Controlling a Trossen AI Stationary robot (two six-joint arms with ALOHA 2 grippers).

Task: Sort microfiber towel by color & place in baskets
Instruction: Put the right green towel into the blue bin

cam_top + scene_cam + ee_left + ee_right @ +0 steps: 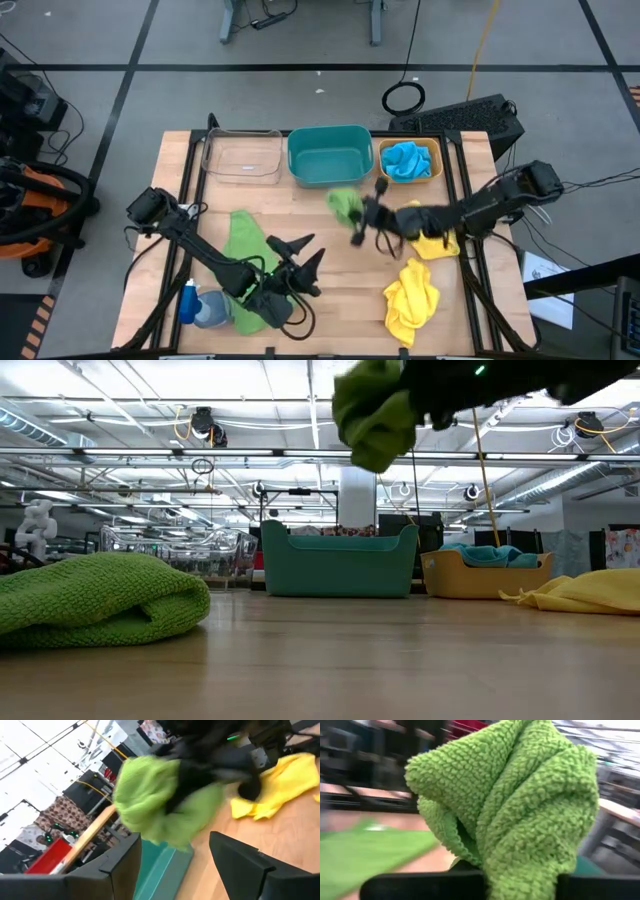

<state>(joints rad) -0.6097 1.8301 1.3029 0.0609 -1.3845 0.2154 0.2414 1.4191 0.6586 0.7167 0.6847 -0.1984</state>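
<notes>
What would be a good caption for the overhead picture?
Right gripper carries a green towel toward the teal basket.

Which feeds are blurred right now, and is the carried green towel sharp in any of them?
Left wrist view: the carried green towel and the right arm behind it are motion-smeared. Right wrist view: towel crisp, background streaked. Low view: towel soft at the top edge, teal basket sharp. High view: right gripper slightly blurred, the rest clear.
</notes>
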